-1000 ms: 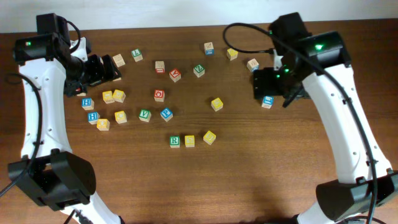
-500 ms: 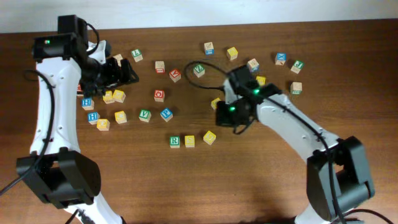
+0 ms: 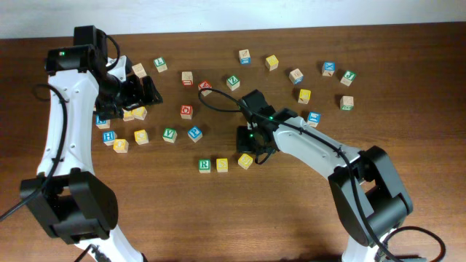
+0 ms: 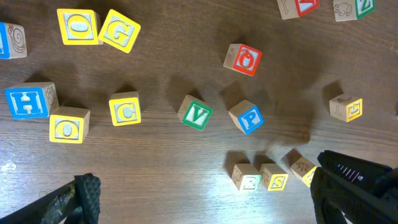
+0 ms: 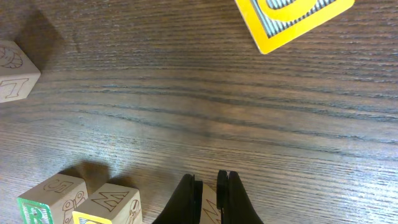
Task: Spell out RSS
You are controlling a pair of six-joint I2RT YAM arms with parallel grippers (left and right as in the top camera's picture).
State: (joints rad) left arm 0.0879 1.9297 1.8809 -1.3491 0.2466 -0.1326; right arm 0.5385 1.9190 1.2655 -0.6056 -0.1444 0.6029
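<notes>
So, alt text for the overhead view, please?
The right gripper sits at the end of a row of three letter cubes: a green R cube, then two yellow cubes. Other cubes lie scattered across the wooden table; the left gripper hangs upper left.

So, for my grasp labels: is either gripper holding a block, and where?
Nothing is held. The left gripper is open and empty; the right gripper is shut, its tips beside a yellow block, not around it.

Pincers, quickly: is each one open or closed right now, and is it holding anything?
Left pincer: open, holding nothing.
Right pincer: closed, gripping nothing.
</notes>
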